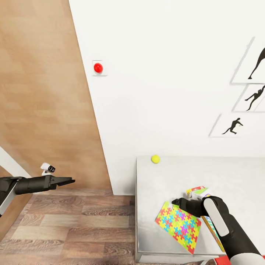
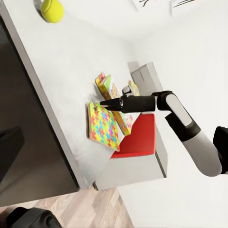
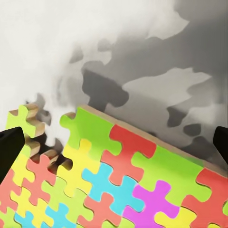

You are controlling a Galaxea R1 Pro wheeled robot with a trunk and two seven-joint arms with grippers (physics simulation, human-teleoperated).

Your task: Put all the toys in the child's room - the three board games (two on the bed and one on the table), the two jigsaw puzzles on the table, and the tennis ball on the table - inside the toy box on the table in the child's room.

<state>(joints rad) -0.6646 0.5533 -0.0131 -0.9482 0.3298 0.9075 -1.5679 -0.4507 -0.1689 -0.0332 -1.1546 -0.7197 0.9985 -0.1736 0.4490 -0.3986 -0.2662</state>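
Observation:
On the light grey table (image 1: 162, 176) a multicolour jigsaw puzzle (image 1: 178, 223) lies near the front corner. My right gripper (image 1: 176, 201) hovers open just above its far edge. In the right wrist view the puzzle (image 3: 123, 180) lies below the gripper (image 3: 114, 147), with a dark fingertip (image 3: 9, 147) at each side. A green-white board game (image 1: 198, 190) peeks out beside the right wrist, and a colourful flat box (image 1: 212, 229) lies under the forearm. The tennis ball (image 1: 155, 159) rests at the table's far left corner. In the left wrist view, the grey toy box (image 2: 145, 76) stands beyond the games. My left gripper (image 1: 68, 180) hangs open over the floor.
A brown wooden door (image 1: 36, 92) fills the left, with the wood-plank floor (image 1: 73, 224) below it. A red knob (image 1: 98, 67) and black silhouette posters (image 1: 254, 95) are on the white wall. Something red (image 2: 140, 137) sits at the table's near end.

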